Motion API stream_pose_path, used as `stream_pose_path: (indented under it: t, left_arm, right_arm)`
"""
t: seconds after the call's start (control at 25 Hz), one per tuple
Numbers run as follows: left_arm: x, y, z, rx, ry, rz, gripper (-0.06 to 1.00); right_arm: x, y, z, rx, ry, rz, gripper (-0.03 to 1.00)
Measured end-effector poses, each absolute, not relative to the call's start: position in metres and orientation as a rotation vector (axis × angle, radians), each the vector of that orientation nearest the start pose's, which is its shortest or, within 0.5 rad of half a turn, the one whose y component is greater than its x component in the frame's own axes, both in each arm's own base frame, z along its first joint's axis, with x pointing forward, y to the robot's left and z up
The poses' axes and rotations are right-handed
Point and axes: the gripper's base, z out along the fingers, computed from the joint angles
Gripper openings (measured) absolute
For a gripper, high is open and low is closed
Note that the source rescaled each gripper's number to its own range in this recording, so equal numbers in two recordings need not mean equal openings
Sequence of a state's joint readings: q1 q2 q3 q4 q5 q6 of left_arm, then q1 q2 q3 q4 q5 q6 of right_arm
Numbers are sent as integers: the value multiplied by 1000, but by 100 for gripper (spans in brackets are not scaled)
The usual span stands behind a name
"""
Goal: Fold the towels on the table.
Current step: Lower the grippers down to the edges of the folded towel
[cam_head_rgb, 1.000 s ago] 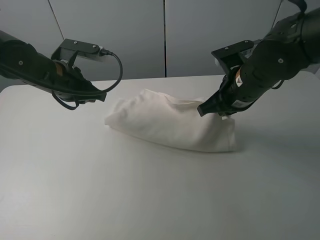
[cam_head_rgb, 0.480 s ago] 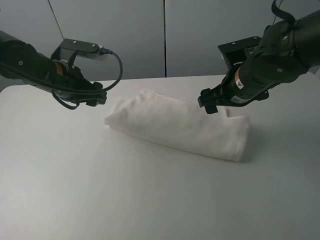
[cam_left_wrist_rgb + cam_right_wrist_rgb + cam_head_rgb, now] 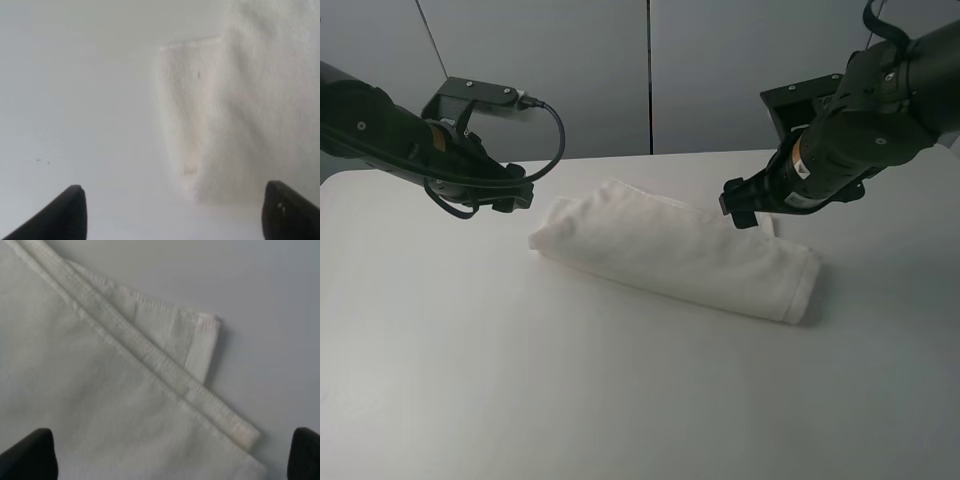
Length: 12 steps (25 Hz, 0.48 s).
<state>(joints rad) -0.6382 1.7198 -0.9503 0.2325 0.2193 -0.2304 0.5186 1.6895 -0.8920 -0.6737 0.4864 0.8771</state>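
Exterior high: long folded towel [image 3: 680, 255] lying flat between two empty hands, ready for another fold by the look of it.
Starting from left hand [image 3: 515, 197], spread wide and holding nothing, just short of towel's nearest end: lower onto that end's corners and pinch all layers together. Likewise for right hand [image 3: 738, 208], also spread wide, empty, poised just over the far end near the woven band [image 3: 150, 355]: grip below the stitched edge, not the loose flap, lift both ends level, and lay one over the other without dragging. Plenty of bare white matte tabletop [image 3: 520, 390] all round both hands; grey panelled wall [image 3: 720, 70] beyond them.
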Motion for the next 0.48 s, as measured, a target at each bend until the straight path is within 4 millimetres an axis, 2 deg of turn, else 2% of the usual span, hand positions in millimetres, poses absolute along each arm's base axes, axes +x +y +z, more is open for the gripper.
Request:
stream_pose_path:
  t: [0.28,0.48]
  left_arm:
    - [284,-200,188,623,2439,-223,93]
    - [308,-203,207,471,2504,-240,93]
  right_arm:
    - [279,132,170,-144,2701,-109,100]
    - [286,136,188,-118,2749,-133,100]
